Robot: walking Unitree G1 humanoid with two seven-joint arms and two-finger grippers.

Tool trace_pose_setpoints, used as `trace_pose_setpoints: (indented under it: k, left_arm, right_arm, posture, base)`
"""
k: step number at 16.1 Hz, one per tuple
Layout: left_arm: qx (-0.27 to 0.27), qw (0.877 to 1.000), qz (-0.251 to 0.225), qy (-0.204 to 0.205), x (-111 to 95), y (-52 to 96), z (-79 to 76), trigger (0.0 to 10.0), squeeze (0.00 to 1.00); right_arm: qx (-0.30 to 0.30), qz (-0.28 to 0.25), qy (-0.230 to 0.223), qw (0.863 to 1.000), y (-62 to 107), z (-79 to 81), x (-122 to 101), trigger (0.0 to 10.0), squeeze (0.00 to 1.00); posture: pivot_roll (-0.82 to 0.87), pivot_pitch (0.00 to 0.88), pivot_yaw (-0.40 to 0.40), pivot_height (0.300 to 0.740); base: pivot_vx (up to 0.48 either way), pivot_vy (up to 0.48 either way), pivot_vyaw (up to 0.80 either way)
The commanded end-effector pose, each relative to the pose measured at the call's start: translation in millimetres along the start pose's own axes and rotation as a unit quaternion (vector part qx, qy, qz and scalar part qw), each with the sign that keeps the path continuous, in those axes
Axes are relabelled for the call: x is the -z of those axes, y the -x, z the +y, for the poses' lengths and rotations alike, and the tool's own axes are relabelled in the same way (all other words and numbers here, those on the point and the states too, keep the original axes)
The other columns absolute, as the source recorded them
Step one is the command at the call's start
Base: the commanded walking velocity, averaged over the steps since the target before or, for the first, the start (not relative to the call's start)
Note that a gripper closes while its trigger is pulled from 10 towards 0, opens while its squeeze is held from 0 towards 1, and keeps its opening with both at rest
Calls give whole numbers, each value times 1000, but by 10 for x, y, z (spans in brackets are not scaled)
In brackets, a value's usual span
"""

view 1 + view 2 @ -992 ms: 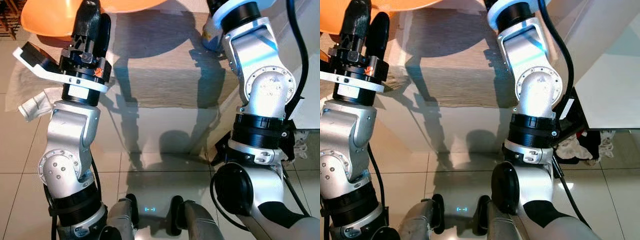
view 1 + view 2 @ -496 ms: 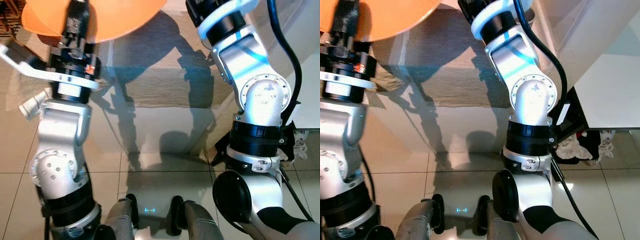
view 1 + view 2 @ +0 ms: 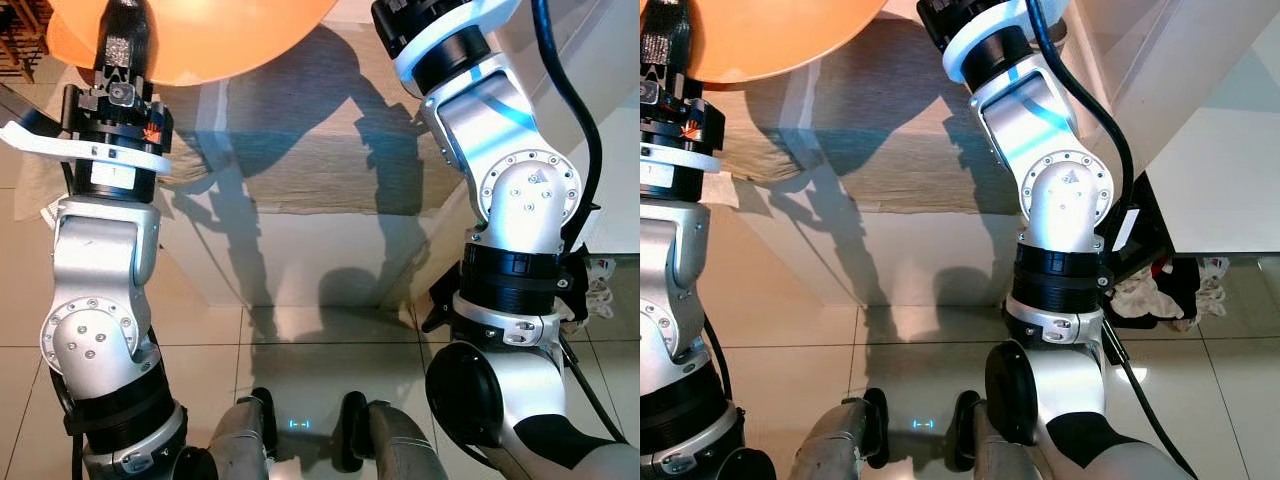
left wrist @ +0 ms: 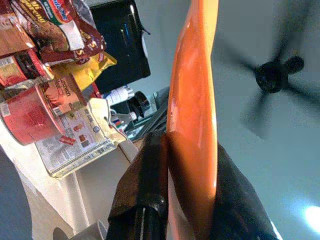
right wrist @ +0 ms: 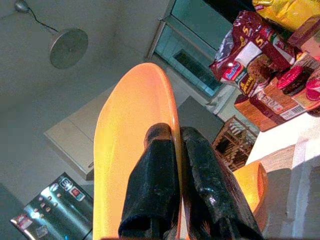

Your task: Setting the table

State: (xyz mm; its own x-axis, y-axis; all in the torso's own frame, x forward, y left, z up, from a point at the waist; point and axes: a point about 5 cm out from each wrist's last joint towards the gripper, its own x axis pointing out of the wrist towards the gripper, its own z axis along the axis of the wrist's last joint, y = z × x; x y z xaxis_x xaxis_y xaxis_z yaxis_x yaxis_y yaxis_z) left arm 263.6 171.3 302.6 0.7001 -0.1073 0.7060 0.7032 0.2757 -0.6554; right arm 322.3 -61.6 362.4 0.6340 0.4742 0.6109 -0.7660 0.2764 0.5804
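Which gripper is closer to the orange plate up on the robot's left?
Neither. The left gripper is clamped on that plate at its rim; the right gripper is off to its right, clamped on the same plate.

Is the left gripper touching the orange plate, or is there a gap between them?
Touching. In the left wrist view, the left gripper has its two black fingers pressed on both faces of the orange plate, clamping its rim.
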Motion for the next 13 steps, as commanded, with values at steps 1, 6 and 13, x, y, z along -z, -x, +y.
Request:
trace_pose_setpoints:
  k: [1, 6, 13]
  left_arm:
    - [29, 999, -10, -14, -42, 8, -127, 0, 0]
    - [55, 998, 1, -25, -42, -2, -211, 0, 0]
    - [78, 995, -26, -65, -287, 75, -363, 0, 0]
  right_arm:
    - [-2, -11, -4, 1000, 31, 26, -13, 0, 0]
    - [35, 0, 15, 999, 47, -85, 75, 10000, 1000]
    - [85, -21, 31, 996, 291, -425, 38, 10000, 1000]
  posture:
    - [-36, 189, -26, 740]
    - [-34, 195, -27, 740]
    - [-33, 175, -31, 740]
  base:
    - [0, 0, 0]
    - [0, 0, 0]
    - [0, 0, 0]
